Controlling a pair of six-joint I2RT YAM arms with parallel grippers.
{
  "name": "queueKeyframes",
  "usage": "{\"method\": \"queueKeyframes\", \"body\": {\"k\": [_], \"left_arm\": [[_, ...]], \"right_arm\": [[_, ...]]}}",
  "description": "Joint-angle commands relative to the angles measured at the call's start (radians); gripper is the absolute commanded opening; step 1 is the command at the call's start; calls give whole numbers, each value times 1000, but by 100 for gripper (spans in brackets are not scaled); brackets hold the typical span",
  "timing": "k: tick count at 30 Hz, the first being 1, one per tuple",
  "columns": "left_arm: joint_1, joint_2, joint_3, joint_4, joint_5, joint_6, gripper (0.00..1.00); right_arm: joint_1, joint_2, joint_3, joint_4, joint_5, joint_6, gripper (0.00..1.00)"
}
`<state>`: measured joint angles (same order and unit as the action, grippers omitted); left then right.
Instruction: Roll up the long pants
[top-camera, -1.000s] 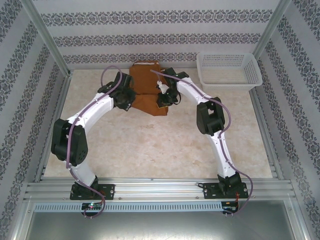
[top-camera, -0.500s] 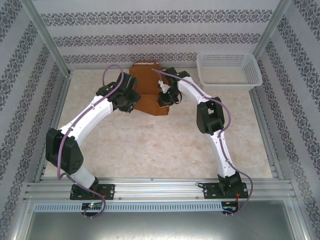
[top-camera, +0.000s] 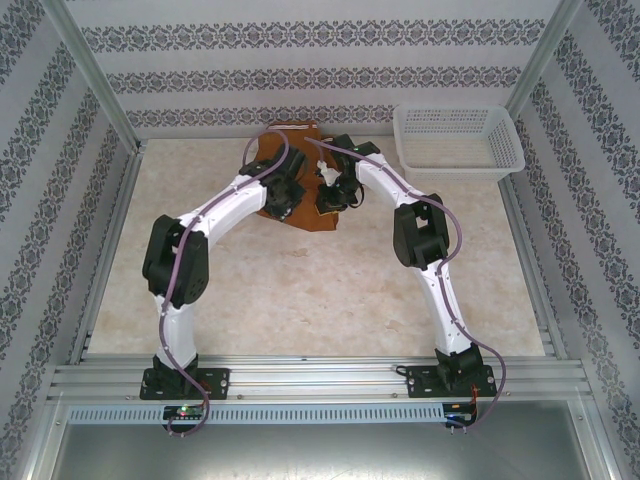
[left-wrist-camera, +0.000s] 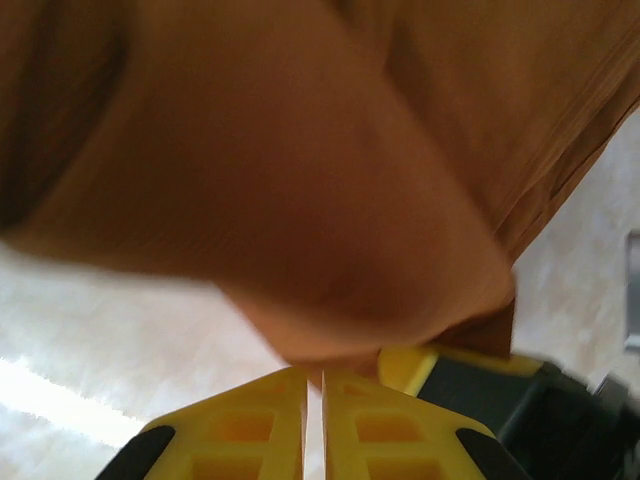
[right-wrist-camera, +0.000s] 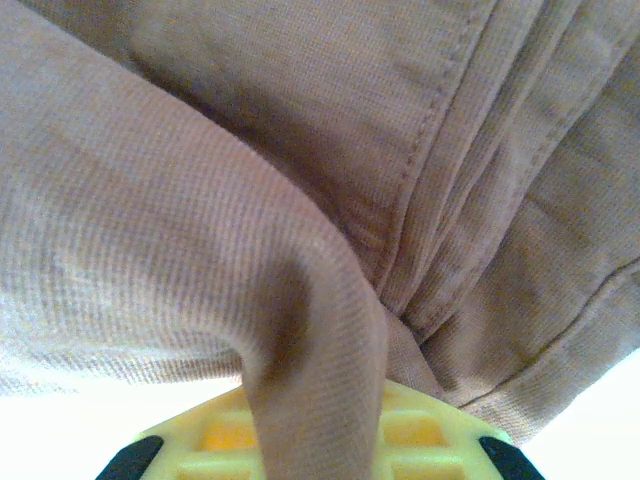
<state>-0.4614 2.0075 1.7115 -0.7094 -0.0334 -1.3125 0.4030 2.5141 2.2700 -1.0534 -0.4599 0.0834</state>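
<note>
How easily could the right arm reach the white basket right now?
Probably yes: the white basket sits right of the right pincer with only table between, but that pincer looks shut on the long pants, so the cloth would drag along.
</note>
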Motion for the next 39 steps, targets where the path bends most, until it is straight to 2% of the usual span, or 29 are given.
{"method": "queueKeyframes", "body": {"k": [1, 5, 13, 14, 16, 17, 18, 20, 24, 29, 32, 39], "left_arm": [[41, 27, 69, -18, -150, 23, 13], [98, 94, 94, -70, -198, 31, 12], [162, 180, -29, -26, -225, 21, 12], [165, 195, -26, -27, -226, 22, 12], [168, 229, -10, -31, -218, 27, 11], [170, 244, -2, -32, -214, 31, 11], [169, 257, 8, -32, -207, 33, 11], [170, 271, 25, -33, -194, 39, 11], [171, 278, 39, -18, -174, 42, 11], [171, 277, 43, -5, -148, 46, 12], [173, 273, 39, 3, -131, 49, 12], [176, 253, 28, 20, -106, 73, 12]], "right_arm": [[2, 8, -44, 0, 30, 4, 0], [2, -4, -72, 3, 39, -2, 0], [3, -32, -121, 12, 42, -12, 0], [6, -48, -137, 18, 48, -19, 5], [11, -92, -183, 43, 61, -39, 50], [16, -122, -206, 49, 78, -49, 67], [24, -155, -227, 50, 110, -55, 74], [54, -238, -282, 67, 205, -78, 79], [189, -428, -448, 167, 517, -188, 84], [360, -508, -607, 347, 815, -381, 91], [409, -475, -619, 422, 885, -451, 94], [416, -351, -641, 630, 1039, -677, 98]]}}
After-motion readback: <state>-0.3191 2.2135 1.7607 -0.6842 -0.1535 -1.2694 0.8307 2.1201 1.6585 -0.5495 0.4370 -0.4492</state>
